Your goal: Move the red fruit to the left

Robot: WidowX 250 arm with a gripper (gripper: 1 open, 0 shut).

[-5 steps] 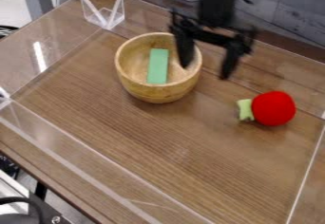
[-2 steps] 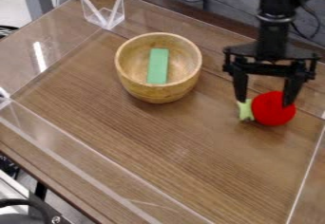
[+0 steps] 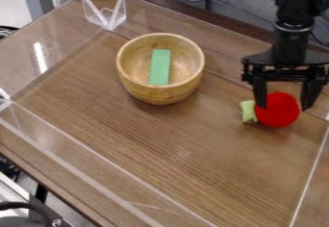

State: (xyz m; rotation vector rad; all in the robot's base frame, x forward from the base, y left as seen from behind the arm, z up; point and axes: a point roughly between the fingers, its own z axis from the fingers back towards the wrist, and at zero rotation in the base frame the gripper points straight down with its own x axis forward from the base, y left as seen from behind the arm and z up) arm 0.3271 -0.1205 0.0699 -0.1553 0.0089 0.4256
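Note:
The red fruit (image 3: 276, 110) is a small round bright-red toy with a light-green leafy end pointing left. It lies on the wooden table at the right. My black gripper (image 3: 287, 85) points down just above it, open, with one finger on each side of the fruit's top. Nothing is held between the fingers.
A wooden bowl (image 3: 161, 88) holding a flat green block (image 3: 160, 65) stands left of centre. Clear acrylic walls (image 3: 33, 48) fence the table (image 3: 167, 154) on all sides, with the back wall close behind the fruit.
The gripper has travelled from beside the bowl rightward across the table and sunk lower, now straddling the fruit. The fruit and bowl have not moved.

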